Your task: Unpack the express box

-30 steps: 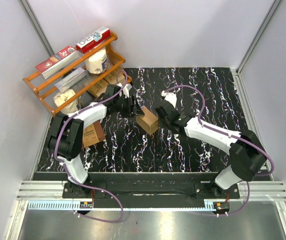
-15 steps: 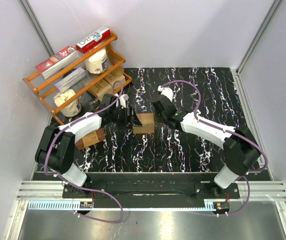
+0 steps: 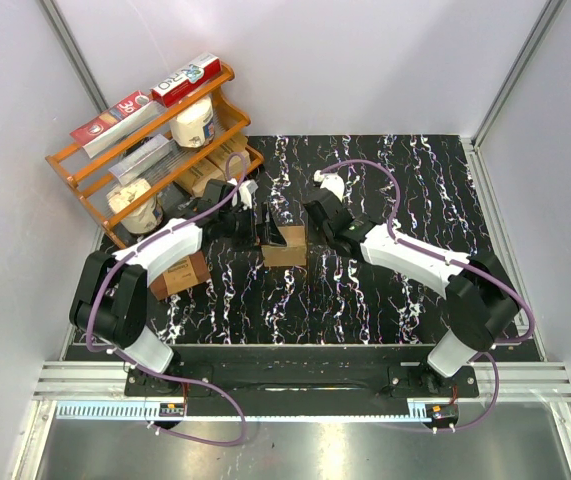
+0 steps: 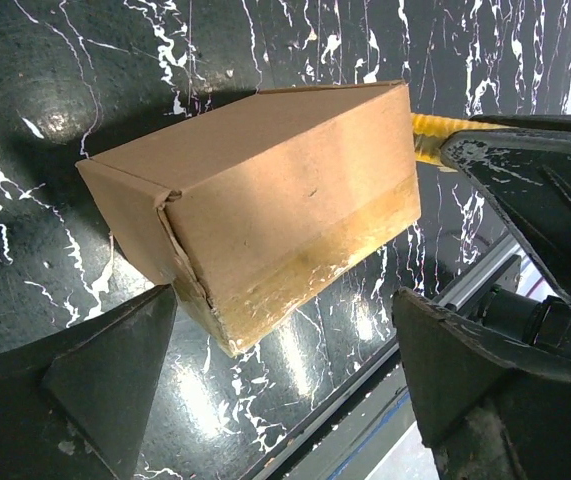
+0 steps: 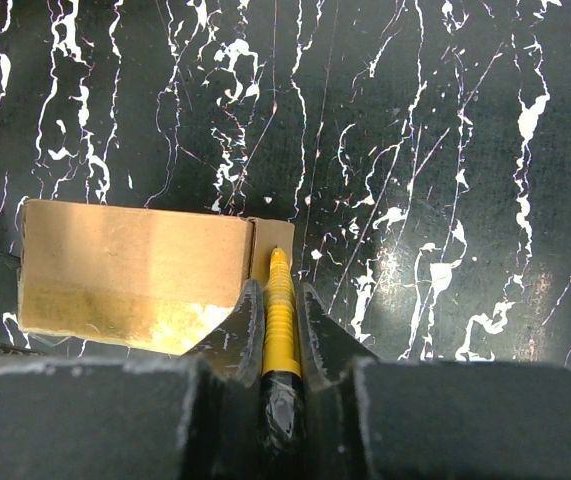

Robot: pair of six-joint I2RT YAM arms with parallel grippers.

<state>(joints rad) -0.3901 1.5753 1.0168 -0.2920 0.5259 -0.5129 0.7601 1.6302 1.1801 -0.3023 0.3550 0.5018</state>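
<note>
The express box point(image 3: 287, 248), small and plain light brown, lies on the black marbled table with a glossy tape band along its lower side point(image 4: 265, 200). My left gripper point(image 3: 263, 226) stands open at its left end. In the left wrist view the left gripper point(image 4: 285, 370) has its fingers point(image 4: 105, 380) spread wide, the box just beyond them and untouched. My right gripper point(image 3: 317, 226) is shut on a yellow ribbed tool point(image 5: 278, 275). The tool's tip rests at the box's right end point(image 5: 135, 270), and it shows again as a yellow tool point(image 4: 431, 136) behind the box.
A wooden rack point(image 3: 85, 150) stands at the back left with toothpaste cartons, jars and flat tan cartons point(image 3: 210, 170). A darker brown box point(image 3: 180, 272) sits by the left arm. The metal rail point(image 3: 285, 355) runs along the near table edge, and walls close in on both sides.
The left jaws have spread wider and stand off the box. The box has turned square to the table edge. The right gripper has moved in to the box's right end.
</note>
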